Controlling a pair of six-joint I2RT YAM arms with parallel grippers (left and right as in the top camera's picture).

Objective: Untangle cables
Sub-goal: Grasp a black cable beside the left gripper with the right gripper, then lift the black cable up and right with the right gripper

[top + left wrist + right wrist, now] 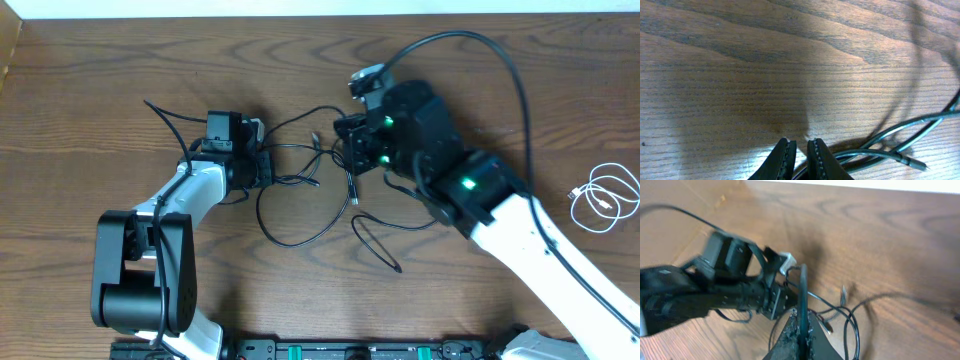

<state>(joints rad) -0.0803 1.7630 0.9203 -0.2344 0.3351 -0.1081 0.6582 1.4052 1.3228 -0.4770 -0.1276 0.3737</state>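
L gripper [800, 149] nearly shut, pinching black cable [875, 155] that trails off to its right. R gripper [801, 326] clamped on black cord [803, 292] rising betw its fingers.

— What do the arms look like?
— The left arm [195, 190] has a white shell on its long link and black, blocky joints. The right arm [520, 235] is the same white and black.
— Any lights?
— Green lights [466, 184] glow on the right arm's black housings, and a thick black cable [505, 60] arcs off it.
— And the fingers?
— Dark. The left fingers [785, 160] have ribbed inner edges; the right fingers [787, 340] look rough and pitted
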